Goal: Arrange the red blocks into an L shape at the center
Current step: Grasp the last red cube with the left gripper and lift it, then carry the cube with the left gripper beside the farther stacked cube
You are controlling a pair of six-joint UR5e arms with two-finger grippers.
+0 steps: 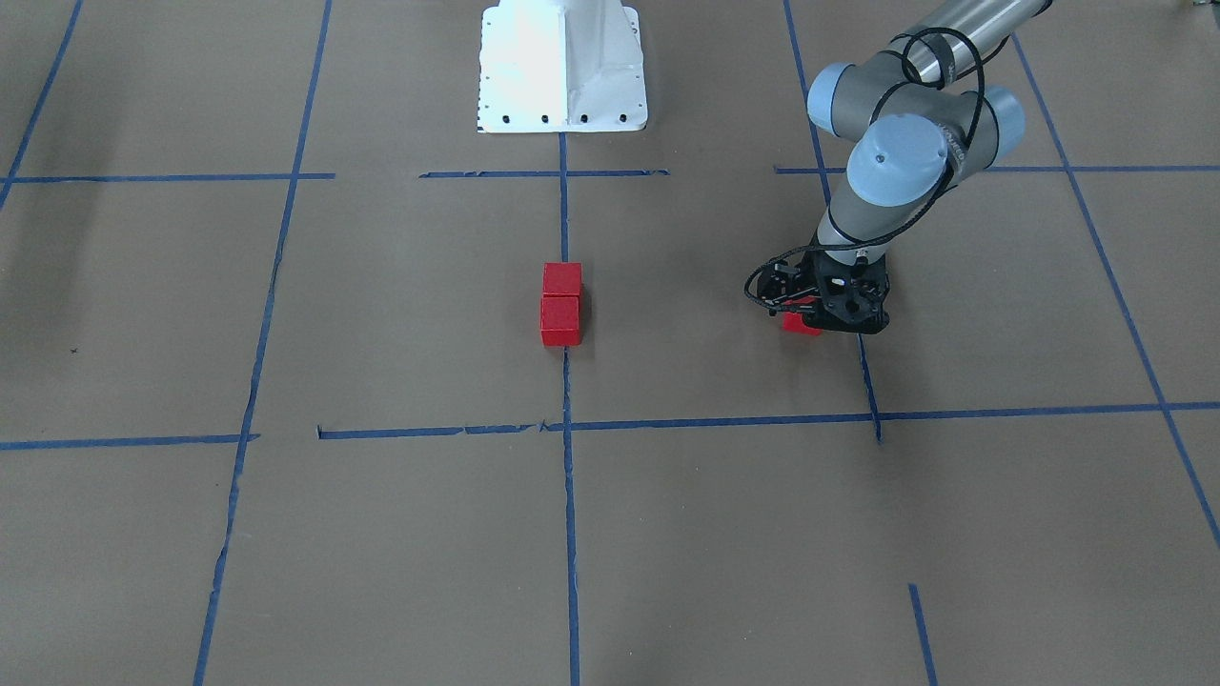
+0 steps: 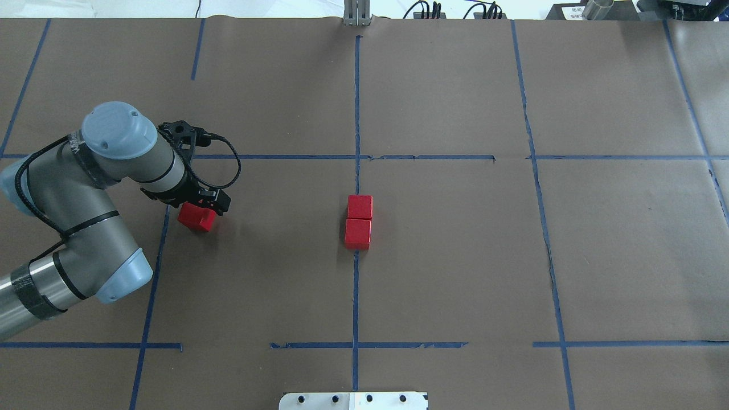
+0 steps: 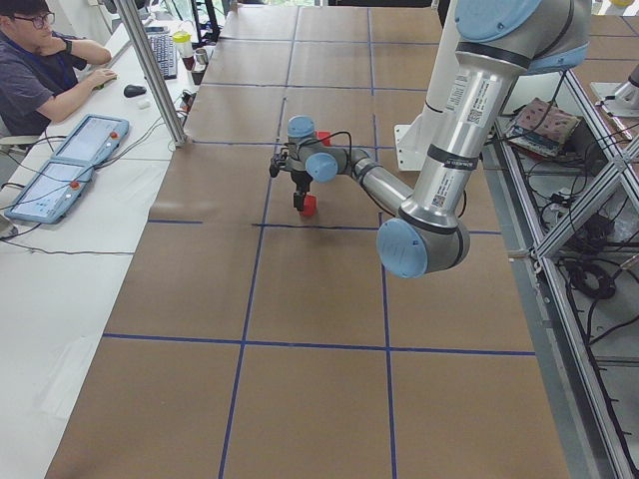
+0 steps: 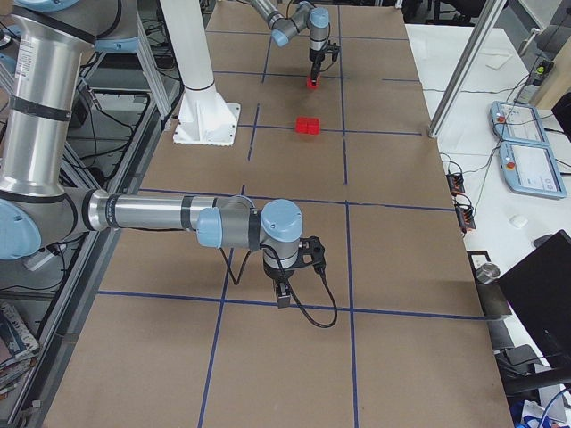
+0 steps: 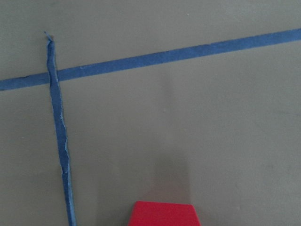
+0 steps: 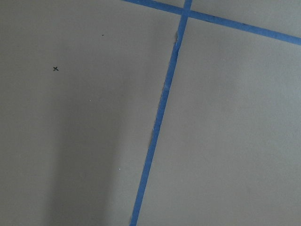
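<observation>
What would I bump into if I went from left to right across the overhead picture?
Robot's left arm → one red block by itself at the arm's tip → two red blocks touching each other → long blue tape line on the right.

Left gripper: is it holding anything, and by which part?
Cannot be told for sure: the left gripper sits down over the upper part of a small bright-red cube, but no view shows whether its fingers are clamping it.
</observation>
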